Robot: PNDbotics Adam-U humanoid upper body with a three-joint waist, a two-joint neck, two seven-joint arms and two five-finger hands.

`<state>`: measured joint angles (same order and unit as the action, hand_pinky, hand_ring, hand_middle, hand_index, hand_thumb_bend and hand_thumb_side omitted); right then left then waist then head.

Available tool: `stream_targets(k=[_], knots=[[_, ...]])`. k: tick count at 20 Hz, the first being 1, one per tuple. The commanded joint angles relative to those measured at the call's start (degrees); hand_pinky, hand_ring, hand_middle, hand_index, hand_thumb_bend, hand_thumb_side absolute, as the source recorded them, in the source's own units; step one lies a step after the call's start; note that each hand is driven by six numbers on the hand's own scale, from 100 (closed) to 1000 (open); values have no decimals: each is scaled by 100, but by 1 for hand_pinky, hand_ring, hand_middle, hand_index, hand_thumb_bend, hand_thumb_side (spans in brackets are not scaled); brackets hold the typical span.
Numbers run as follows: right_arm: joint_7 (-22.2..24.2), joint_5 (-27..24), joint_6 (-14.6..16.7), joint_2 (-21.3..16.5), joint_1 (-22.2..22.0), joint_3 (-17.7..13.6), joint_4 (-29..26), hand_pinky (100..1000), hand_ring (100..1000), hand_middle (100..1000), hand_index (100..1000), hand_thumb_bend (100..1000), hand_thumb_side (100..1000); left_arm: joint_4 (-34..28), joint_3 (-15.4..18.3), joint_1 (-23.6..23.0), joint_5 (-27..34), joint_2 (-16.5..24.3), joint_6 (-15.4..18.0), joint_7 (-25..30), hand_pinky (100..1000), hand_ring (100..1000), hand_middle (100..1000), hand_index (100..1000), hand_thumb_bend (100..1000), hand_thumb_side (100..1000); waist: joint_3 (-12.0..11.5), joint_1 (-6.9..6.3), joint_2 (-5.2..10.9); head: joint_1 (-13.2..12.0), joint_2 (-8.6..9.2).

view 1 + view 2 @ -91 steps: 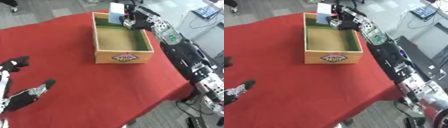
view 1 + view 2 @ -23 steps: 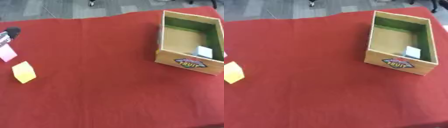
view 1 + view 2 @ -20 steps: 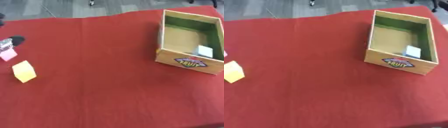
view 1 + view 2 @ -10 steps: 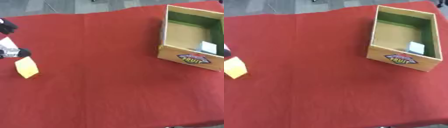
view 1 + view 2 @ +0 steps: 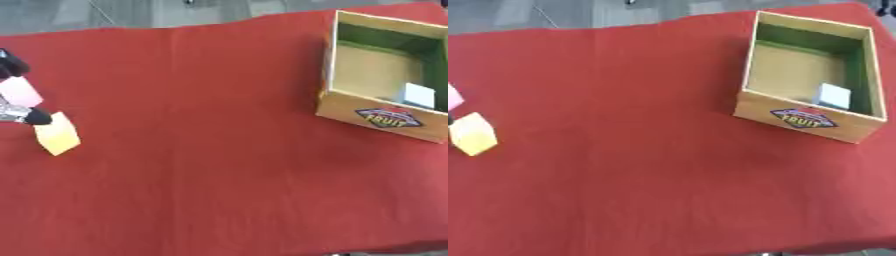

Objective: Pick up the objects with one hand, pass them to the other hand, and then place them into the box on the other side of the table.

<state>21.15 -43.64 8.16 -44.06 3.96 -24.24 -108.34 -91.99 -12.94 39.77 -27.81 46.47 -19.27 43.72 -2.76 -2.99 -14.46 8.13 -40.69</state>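
Pink block [image 5: 19, 91] sits at the bench's far left edge, between the dark fingertips of the left hand [image 5: 16, 113], which is still open around it from above and below. Just beside it, touching or nearly so, lies a yellow block [image 5: 58, 139] on the red cloth [image 5: 201, 150]. Well apart, at the right, stands the wooden box [image 5: 800, 121], a pale block [image 5: 833, 96] already inside. The right hand shows in neither view. The step in hand looks like the pickup: lift the pink block straight up so the yellow neighbour is not dragged, then carry it toward the middle, leaving one face exposed for the other hand to take.
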Motion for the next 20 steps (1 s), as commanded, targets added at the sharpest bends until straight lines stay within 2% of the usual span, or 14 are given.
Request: stream_targets(k=[1, 7, 11, 18, 20], knots=[[32, 49, 8, -128, -1, -39, -34, 975, 1000, 903, 998, 100, 473, 37, -5, 132, 1, 277, 29, 206, 821, 815, 744, 824, 880, 556, 17, 14, 159, -26, 12], [63, 86, -21, -92, 5, -21, -28, 975, 1000, 900, 997, 100, 475, 303, -130, 229, -236, 189, 72, 482, 822, 821, 753, 829, 860, 501, 39, 20, 154, -35, 34], [88, 110, -37, -68, 4, -8, -33, 975, 1000, 897, 995, 100, 475, 576, -230, 316, -552, 107, 99, 581, 821, 827, 760, 830, 882, 463, 57, 26, 152, 13, 61], [106, 179, -89, -37, 7, -1, -9, 975, 1000, 894, 994, 100, 476, 960, -379, 395, -979, -45, 173, 654, 815, 830, 760, 818, 888, 465, 79, 20, 151, 49, 66], [115, 204, -101, -26, 9, 3, -6, 976, 1000, 893, 994, 100, 476, 1055, -427, 409, -1103, -76, 198, 659, 813, 832, 762, 814, 892, 434, 85, 17, 148, 41, 65]])
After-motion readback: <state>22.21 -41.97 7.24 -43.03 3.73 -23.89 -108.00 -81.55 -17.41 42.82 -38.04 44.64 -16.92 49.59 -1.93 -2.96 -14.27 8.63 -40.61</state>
